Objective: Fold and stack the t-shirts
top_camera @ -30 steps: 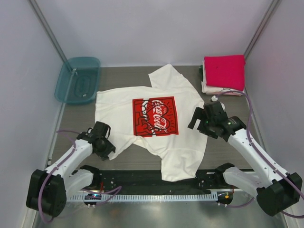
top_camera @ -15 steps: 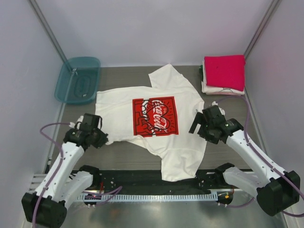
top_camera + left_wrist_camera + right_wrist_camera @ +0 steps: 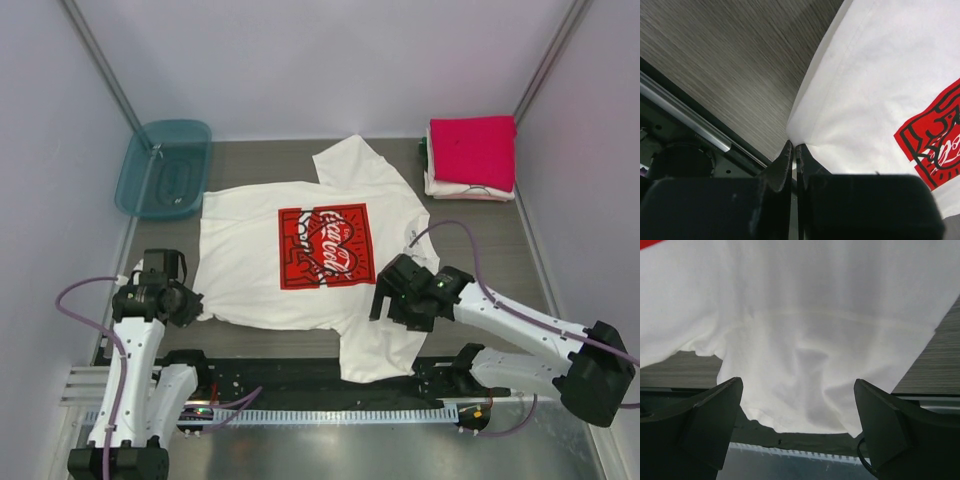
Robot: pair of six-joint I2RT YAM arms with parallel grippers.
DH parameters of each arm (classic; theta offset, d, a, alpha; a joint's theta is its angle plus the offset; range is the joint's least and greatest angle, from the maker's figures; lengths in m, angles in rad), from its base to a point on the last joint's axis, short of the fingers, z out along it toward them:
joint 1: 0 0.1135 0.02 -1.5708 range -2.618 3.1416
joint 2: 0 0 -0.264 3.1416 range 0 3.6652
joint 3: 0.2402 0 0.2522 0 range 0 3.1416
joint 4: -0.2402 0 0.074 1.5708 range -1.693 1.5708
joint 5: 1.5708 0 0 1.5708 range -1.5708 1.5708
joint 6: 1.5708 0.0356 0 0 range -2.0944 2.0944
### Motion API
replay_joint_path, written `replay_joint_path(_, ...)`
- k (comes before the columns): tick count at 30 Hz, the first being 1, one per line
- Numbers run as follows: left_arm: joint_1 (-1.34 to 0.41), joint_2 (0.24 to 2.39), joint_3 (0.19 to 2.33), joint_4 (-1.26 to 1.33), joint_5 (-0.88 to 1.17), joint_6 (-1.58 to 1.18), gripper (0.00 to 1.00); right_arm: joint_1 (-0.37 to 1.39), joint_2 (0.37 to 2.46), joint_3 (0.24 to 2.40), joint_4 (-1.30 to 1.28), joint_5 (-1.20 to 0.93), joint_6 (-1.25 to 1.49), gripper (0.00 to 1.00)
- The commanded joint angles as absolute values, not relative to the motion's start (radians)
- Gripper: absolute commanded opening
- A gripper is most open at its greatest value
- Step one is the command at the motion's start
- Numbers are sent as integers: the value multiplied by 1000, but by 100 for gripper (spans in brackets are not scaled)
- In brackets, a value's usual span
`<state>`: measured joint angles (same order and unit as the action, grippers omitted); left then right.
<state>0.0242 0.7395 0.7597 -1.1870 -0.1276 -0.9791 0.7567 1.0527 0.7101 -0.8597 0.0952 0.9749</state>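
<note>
Your left claw is clamped tight on the near left corner of the cream-white cloth t-shirt, which is spread flat across the grey wood-grain counter, likely to lift that hem for a fold. Your right claw hangs wide open and empty over the sleeve that drapes the near edge. The red-and-black chest print reads Coca-Cola.

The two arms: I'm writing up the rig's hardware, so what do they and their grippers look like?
Both are white-shelled links with black joints and bases. The left arm and right arm each trail a looping purplish-grey cable. The left gripper and right gripper have matte black fingers, wedge-shaped and tapering toward the tips. No markings are legible.
</note>
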Motion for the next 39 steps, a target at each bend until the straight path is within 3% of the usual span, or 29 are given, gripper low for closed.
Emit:
replay_joint_path(1,38,712,756,-1230,-140,-960,2,866,1075,703,-857,136,1109,98)
replay_joint_path(12,40,687,730,-1210,-112,-969,0,1206,1063,632,-928,181,1324,72)
replay_joint_path(17,44,681,729,-1209,-110,-966,1,1365,1173,660,-890,198,1387,70)
replay_joint_path(22,44,675,730,-1212,-112,-963,0,1397,1276,644,-857,236,1401,63)
replay_joint_path(25,45,670,732,-1215,-114,-962,0,1397,1275,675,-911,302,1407,44)
replay_joint_path(26,44,667,732,-1213,-114,-963,0,1397,1270,689,-928,328,1407,30)
replay_joint_path(29,46,666,735,-1213,-114,-962,0,1397,1253,756,-1003,363,1399,5)
replay_joint_path(30,45,667,742,-1218,-114,-957,0,1396,1250,778,-1050,392,1397,1)
replay_joint_path(35,46,686,772,-1186,-68,-925,0,1329,1229,960,-1149,477,1284,1)
replay_joint_path(39,45,770,810,-1160,-60,-890,0,1134,1241,1061,-1124,472,1091,1)
